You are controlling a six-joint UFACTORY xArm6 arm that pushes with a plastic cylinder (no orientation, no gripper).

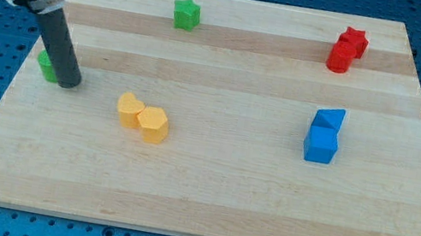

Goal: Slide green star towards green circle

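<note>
While the rod carries nothing and has no jaws to open, its tip (69,84) rests at the board's nine o'clock, touching the green circle (47,67), which it half hides. Further right, the green star (185,14) sits untouched near twelve o'clock. To push well, the tip should probably circle to the star's two o'clock side, then drive it toward eight o'clock, above the yellow blocks (143,117).

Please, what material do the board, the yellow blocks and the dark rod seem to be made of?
The board looks like pale wood with a smooth matte finish: it shows lengthwise strips and grain. The two yellow blocks seem to be painted wood or plastic; their colour is flat and even, so I cannot tell which. The dark rod looks like matte black plastic or rubber, down to my tip.
</note>
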